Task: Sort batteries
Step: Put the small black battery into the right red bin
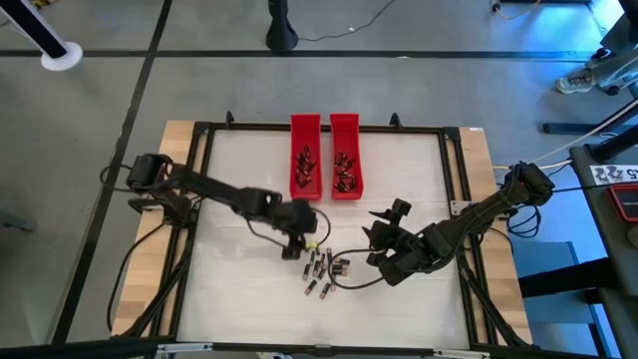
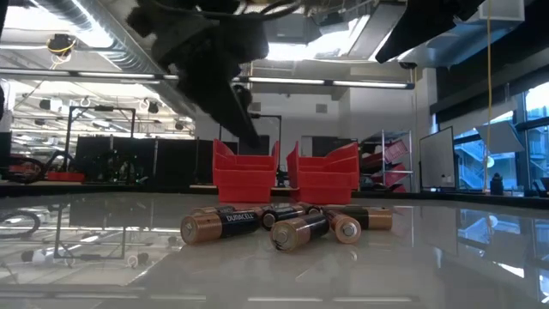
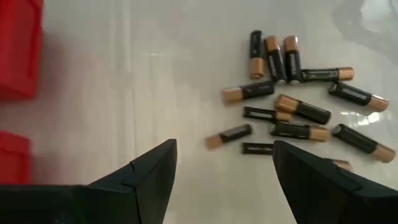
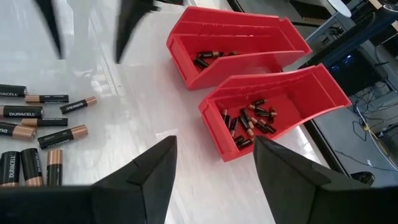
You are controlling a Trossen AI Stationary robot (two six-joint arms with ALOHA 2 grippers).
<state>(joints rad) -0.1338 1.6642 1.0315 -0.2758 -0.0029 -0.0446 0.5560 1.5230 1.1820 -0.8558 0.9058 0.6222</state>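
So the left gripper (image 1: 299, 239) is hovering over the white table (image 1: 239, 170), just on the left edge of the loose pile of batteries (image 1: 324, 269), a bit on the trays' side of it. Its jaws are spread wide and there's nothing between them: in the left wrist view the fingers (image 3: 149, 180) frame bare tabletop, with the loose batteries (image 3: 298, 106) scattered just past the tips. It isn't touching any of them as far as I can see.

The pile itself sits near the middle of the table, on the side away from the two red trays. About a dozen cells, black with coppery ends, lying flat at all sorts of angles, several touching each other. From the low view you can see a few (image 2: 283, 225) lying on their sides with the trays behind them.

The left red tray (image 1: 305, 157) and the right red tray (image 1: 345, 157) stand side by side, with a narrow gap between them, straight beyond the pile. Both already have a small heap of batteries in them, bunched toward the end nearer the pile.

The right gripper (image 1: 384, 239) is to the right of the pile, near it but clear. Jaws are also wide apart and empty; its wrist view looks between its fingers (image 4: 155, 174) at the nearer tray (image 4: 273, 106), with loose cells (image 4: 43, 121) off to one side.
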